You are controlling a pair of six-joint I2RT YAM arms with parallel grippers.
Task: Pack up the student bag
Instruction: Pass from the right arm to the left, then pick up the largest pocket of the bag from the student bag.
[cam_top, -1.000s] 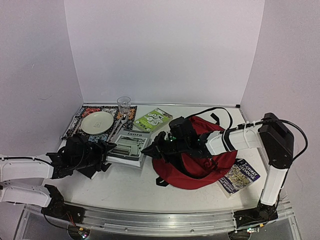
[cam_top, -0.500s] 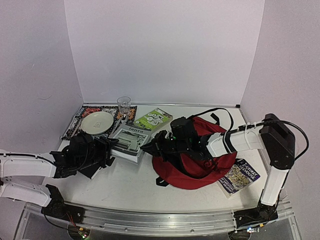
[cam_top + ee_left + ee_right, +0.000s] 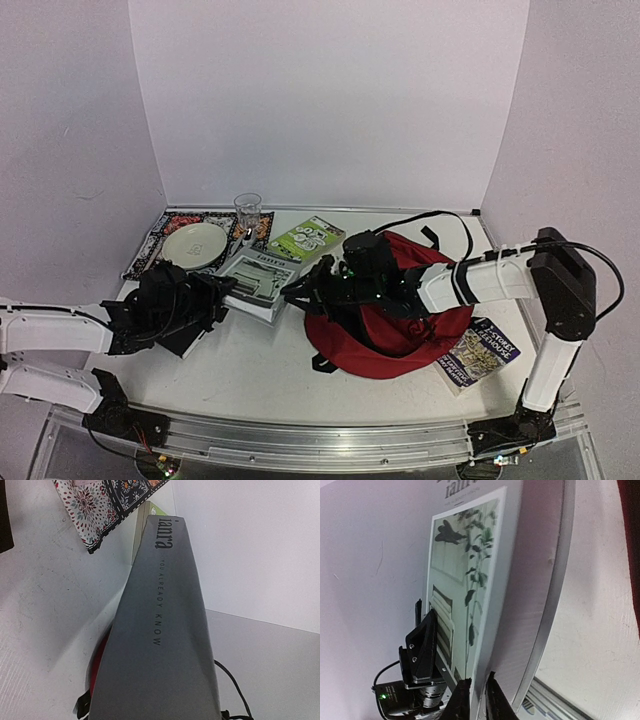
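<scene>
The student bag, dark red with black straps, lies right of centre under my right arm. A thick grey book titled "ianra" sits tilted just left of it. My left gripper is shut on the book's left edge. Its own view is filled by the book's grey spine, which hides the fingers. One of its black fingers rests flat on the cover. My right gripper is at the book's right edge. That gripper stands slightly open, with the cover's edge between its fingertips.
A white plate lies on a patterned mat at the back left, with a clear glass beside it. A green booklet lies behind the book. A magazine lies right of the bag.
My left gripper moved right to the book and narrowed onto its left edge. The right gripper's jaws parted a little. The book shifted back and tilted up.
</scene>
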